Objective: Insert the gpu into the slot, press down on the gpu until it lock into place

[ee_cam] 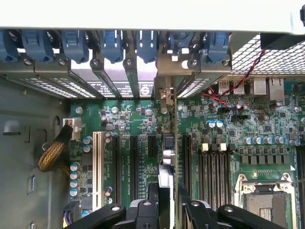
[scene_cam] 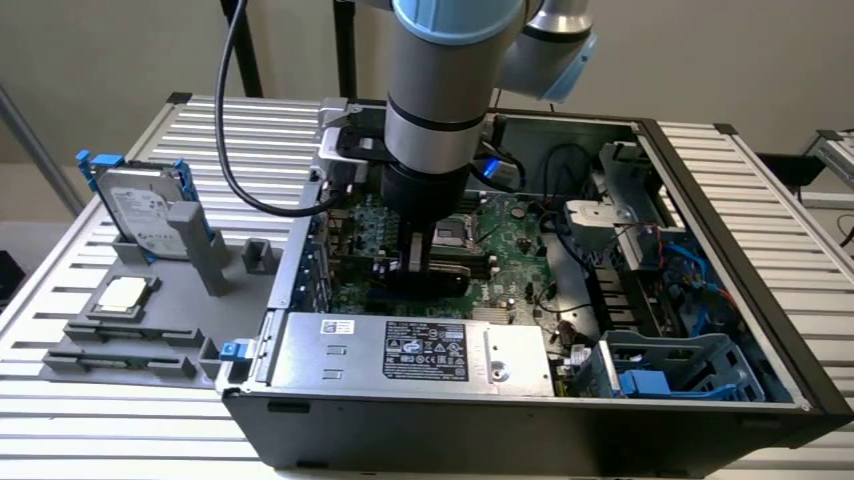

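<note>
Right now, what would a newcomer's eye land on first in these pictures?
The robot arm reaches down into the open computer case, its gripper low over the green motherboard. In the wrist view, the gpu stands edge-on on that board, in line with the gripper.

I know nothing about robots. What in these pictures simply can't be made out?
Whether the gpu is fully seated: in the wrist view the card is seen edge-on and covers its own lower edge; in the exterior view the gripper and arm stand in front.
Label on the silver box, exterior view: print too small to read.
CPU socket, wrist view: cut off by the picture's edge.
</note>
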Robot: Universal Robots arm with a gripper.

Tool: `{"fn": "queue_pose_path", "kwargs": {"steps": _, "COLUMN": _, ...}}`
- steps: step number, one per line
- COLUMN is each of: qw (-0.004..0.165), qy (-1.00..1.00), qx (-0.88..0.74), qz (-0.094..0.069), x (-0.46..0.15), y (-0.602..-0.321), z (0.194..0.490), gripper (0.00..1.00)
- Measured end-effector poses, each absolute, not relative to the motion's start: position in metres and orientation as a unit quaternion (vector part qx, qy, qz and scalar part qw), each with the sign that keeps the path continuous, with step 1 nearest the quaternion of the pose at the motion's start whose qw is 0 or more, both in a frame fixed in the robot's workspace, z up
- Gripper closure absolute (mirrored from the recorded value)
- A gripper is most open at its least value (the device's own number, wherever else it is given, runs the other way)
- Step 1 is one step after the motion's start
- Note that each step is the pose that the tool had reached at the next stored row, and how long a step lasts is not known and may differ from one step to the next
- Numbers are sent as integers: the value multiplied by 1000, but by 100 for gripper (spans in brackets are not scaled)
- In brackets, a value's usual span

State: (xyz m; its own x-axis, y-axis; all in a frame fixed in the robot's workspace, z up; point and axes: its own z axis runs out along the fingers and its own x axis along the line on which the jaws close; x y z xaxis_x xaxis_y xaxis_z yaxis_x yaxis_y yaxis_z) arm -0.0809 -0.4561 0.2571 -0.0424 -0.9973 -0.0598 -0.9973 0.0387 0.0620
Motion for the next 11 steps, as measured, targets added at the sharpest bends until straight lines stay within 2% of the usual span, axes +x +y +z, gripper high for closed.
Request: {"fn": "queue_pose_path", "kwargs": {"steps": 11, "qw": -2, "qy": 721, "qx": -692, "qz": 45, "x": -81, "y": -456, "z": 256, "gripper": 74}}
